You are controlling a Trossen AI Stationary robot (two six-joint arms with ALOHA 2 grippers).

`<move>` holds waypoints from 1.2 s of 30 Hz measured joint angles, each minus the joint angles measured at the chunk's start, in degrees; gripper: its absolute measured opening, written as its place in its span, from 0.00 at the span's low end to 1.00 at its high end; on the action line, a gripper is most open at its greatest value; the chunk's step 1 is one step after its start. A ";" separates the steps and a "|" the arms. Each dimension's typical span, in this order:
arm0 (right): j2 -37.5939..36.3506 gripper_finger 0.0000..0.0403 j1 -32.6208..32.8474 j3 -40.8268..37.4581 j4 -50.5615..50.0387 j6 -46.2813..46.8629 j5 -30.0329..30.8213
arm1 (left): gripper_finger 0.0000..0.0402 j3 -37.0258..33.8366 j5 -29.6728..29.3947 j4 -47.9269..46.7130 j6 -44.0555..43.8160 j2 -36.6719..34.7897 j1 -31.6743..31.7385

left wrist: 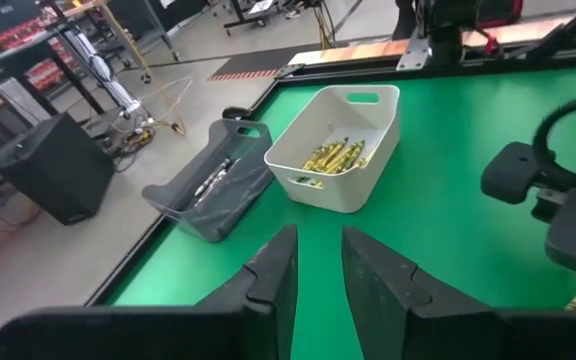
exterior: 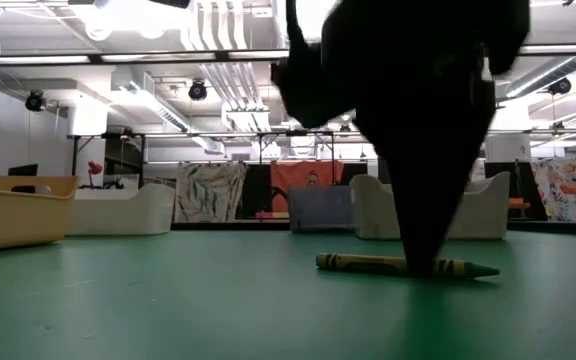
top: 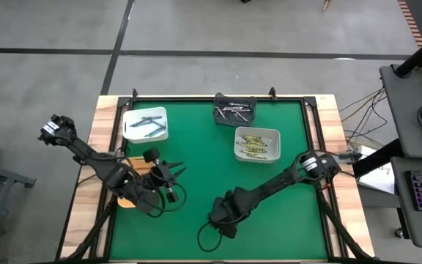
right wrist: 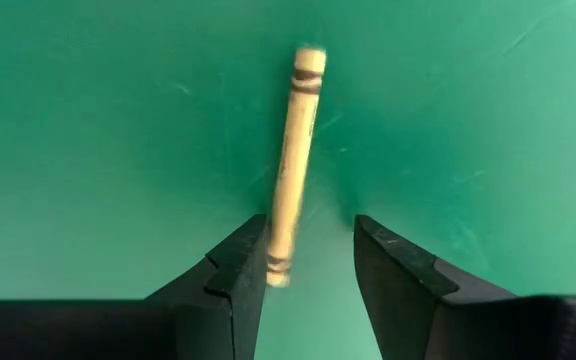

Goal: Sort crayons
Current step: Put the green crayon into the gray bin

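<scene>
One yellow crayon (right wrist: 294, 160) lay loose on the green counter (top: 196, 176) near the front, the right tool (right wrist: 308, 260) open around its end. Three far trays already held sorted crayons. The left tool (left wrist: 318, 265) waited at left, slightly parted, empty.

No legible text anywhere. Dark bands on the crayon (right wrist: 291, 170) wrapper; any print on it cannot be read.
</scene>
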 joint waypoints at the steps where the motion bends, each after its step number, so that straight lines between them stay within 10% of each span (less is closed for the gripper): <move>1: 0.77 0.34 0.17 0.38 -0.21 0.46 0.01 | 0.16 0.15 -0.12 0.02 0.24 0.46 0.02; 26: 3.14 0.03 1.78 4.77 -0.45 -17.14 5.85 | 0.16 6.53 -0.56 5.70 -15.52 12.32 -7.16; 36: 3.03 0.03 0.96 11.36 -9.04 -33.49 14.36 | 0.16 21.20 -13.63 1.30 -18.58 21.72 -17.41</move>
